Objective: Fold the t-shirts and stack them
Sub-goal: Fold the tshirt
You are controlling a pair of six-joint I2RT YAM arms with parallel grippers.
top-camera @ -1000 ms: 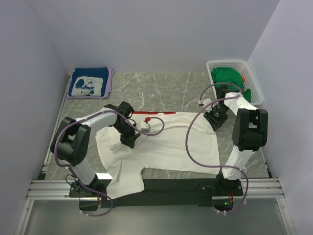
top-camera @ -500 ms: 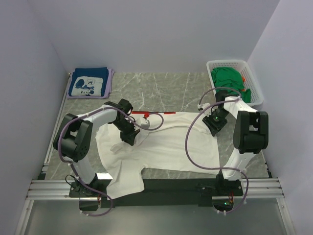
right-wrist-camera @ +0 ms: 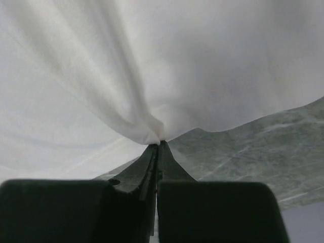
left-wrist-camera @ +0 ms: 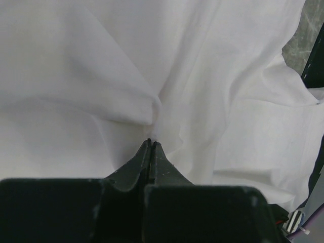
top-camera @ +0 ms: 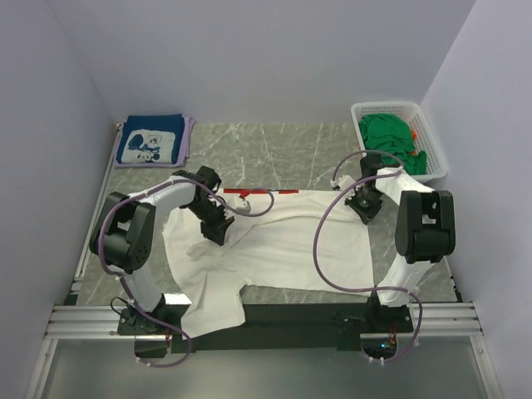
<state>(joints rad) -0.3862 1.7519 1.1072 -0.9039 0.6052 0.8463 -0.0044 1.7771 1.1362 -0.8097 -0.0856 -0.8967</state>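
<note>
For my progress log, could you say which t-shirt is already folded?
The navy t-shirt with the white cartoon print, a neat rectangle at the far left; the white t-shirt lies spread out, the green ones sit bunched in the basket.

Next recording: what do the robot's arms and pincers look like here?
The left arm and right arm are white tubular links joined by chunky black joint housings, each trailed by a loose purplish-grey cable. The left pincer and right pincer are matte black, tapering to thin tips. No markings or sleeves are visible.
</note>
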